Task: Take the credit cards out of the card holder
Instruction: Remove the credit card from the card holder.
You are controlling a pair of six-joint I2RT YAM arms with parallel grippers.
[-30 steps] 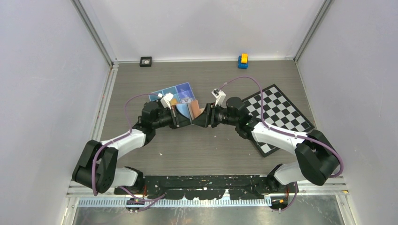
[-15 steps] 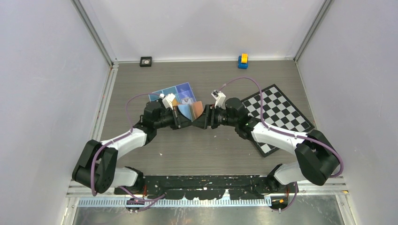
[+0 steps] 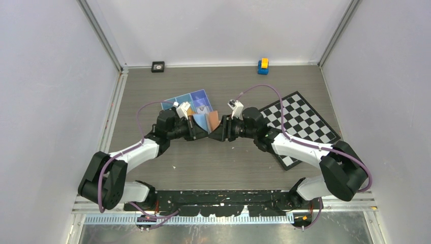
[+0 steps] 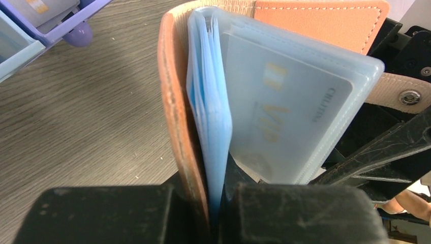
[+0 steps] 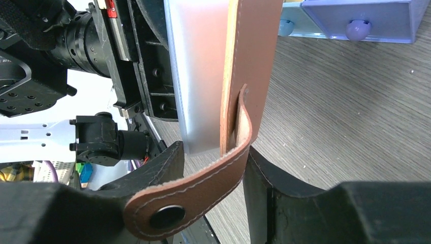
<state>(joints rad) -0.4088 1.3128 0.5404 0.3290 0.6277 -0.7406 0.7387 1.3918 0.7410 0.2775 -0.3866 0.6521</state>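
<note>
The tan card holder [image 3: 213,120] is held open above the table between both grippers. My left gripper [image 3: 195,129] is shut on one leather cover [image 4: 175,112] and the stack of blue plastic sleeves [image 4: 208,101], as its wrist view [image 4: 218,188] shows. A pale credit card [image 4: 284,112] sits inside a clear sleeve that fans to the right. My right gripper [image 3: 217,131] is part open around the other cover [image 5: 251,61] and its strap with the snap stud [image 5: 166,217]; its fingers [image 5: 216,157] stand on either side of them. Another pale card [image 4: 43,7] lies in the tray.
The blue divided tray [image 3: 175,103] stands just behind the left gripper. A checkered board [image 3: 305,119] lies at the right under the right arm. A blue and yellow toy [image 3: 263,66] and a small black object [image 3: 158,66] sit at the back wall.
The right gripper has moved slightly down. The card holder's covers stand a little closer together and more upright. The left arm has barely moved.
</note>
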